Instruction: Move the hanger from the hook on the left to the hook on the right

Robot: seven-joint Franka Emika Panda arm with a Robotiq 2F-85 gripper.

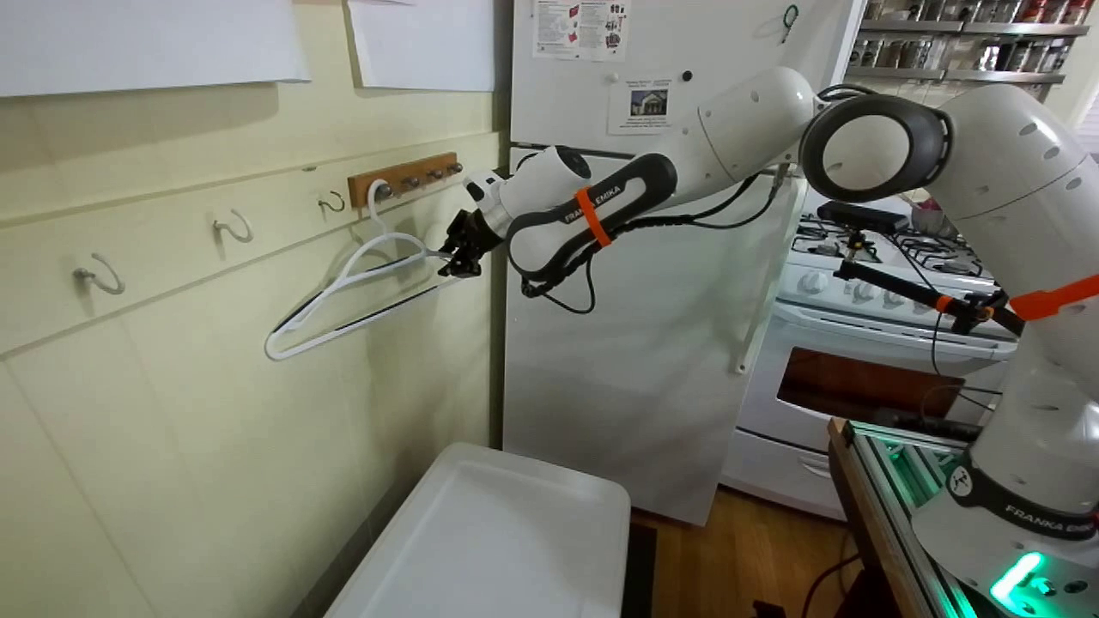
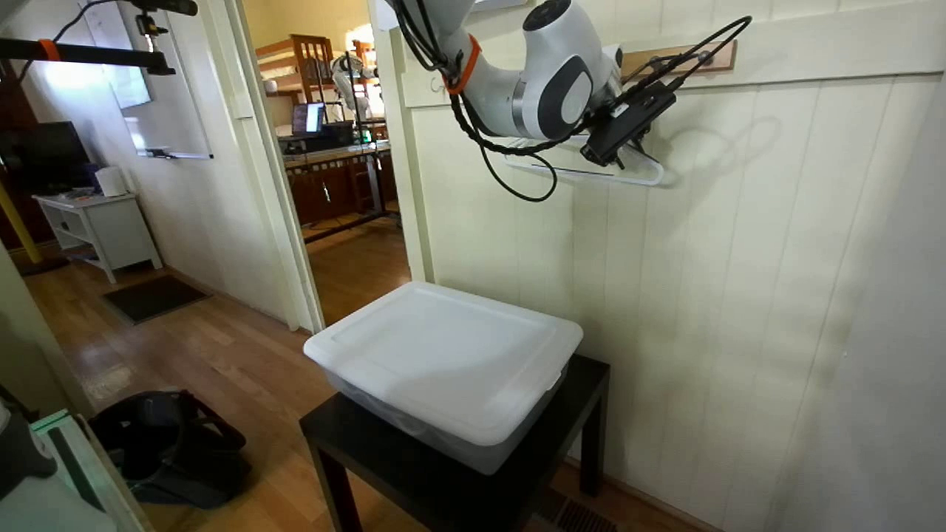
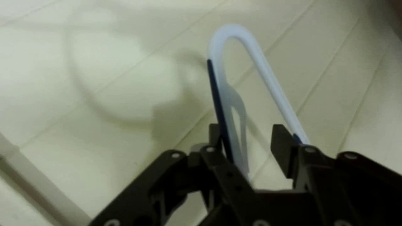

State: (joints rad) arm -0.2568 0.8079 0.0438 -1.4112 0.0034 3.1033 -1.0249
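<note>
The thin white hanger (image 1: pixel 378 319) hangs with its curved top over the leftmost knob of the wooden rack (image 1: pixel 421 172) in an exterior view. It also shows in part behind the arm in an exterior view (image 2: pixel 643 176). My gripper (image 1: pixel 453 257) is at the hanger's right end, near the fridge. In the wrist view my gripper (image 3: pixel 246 138) is open. One bar of the hanger (image 3: pixel 232 138) runs along the inner side of the left finger. The other bar passes outside the right finger. The hanger's far end beyond the fingers shows plainly.
Two white wall hooks (image 1: pixel 232 227) and a small dark hook (image 1: pixel 332 202) are left of the rack. The fridge (image 1: pixel 618 343) stands right of the gripper. A lidded white bin (image 2: pixel 443 355) sits on a black table (image 2: pixel 436 480) below.
</note>
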